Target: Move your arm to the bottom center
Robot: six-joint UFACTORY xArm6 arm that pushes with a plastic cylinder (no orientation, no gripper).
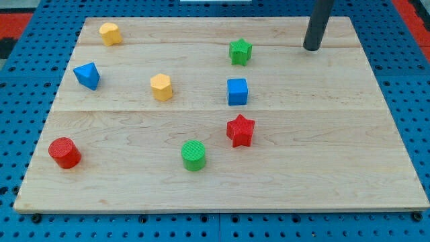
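Near edge: wooden board [322, 181], its near-centre strip bare; this is where the task sends me.
Green cylinder [193, 155]: nearest block to that target, just left of centre, a little in from the near edge.
Red cylinder [64, 152]: near left, well apart from the target.
Red star [240, 130]: right of the green cylinder, slightly farther back.
Blue cube [237, 91]: mid-board, directly behind the red star.
Yellow hexagonal block [161, 87]: mid-board, left of the blue cube.
Blue pyramid-like block [87, 75]: left side, shape hard to make out exactly.
Yellow block [110, 33]: far left corner, shape unclear.
Green star [240, 51]: far, centre-right.
My tip [312, 48]: far right of the board, touching no block; green star is the closest, apart to its left.
Hand state: no hand or jaws, only a plain rod, carrying and pushing nothing.
Step in hand: I judge the move barely begun, since the tip sits far from the near centre.
Next move: a long slide toward the camera and leftward; keeping right of the red star looks the cleanest path, stopping before the green cylinder.
Hidden: the rod's upper part and the arm are cut off at the top of the frame.
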